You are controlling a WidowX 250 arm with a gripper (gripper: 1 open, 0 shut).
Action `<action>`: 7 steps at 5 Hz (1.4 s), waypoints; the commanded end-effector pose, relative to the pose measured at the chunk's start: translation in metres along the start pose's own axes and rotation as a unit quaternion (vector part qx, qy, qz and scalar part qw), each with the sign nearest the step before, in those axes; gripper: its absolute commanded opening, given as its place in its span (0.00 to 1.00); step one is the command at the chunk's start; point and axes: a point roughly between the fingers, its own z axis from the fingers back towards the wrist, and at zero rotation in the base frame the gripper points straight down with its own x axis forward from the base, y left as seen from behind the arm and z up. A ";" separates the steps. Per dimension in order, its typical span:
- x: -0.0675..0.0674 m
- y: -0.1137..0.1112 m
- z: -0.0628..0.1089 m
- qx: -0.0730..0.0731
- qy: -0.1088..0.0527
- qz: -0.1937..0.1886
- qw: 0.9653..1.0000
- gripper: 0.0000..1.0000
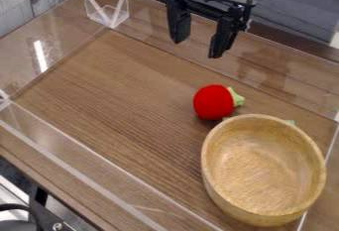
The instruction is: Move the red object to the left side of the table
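The red object (213,102) is a small round toy fruit with a green leafy top, lying on the brown wood-grain table (106,86) right of centre. Just behind it, higher up near the table's far edge, hangs my black gripper (197,34). Its two fingers stand apart, open, with nothing between them. The gripper is well clear of the fruit and does not touch it.
A light wooden bowl (263,168) sits at the front right, close beside the red fruit. Low clear acrylic walls (66,146) border the tabletop, with a clear bracket (106,12) at the back left corner.
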 end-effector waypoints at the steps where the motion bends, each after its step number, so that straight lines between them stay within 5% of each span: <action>1: -0.005 -0.002 -0.017 -0.008 0.001 -0.020 1.000 1.00; 2: -0.010 -0.007 -0.041 -0.016 0.000 -0.046 0.999 1.00; 4: -0.008 -0.024 -0.063 -0.028 -0.032 -0.014 0.999 1.00; 6: 0.018 -0.055 -0.074 -0.036 -0.052 -0.090 0.994 1.00; 7: 0.020 -0.050 -0.078 -0.035 -0.052 -0.092 0.994 0.00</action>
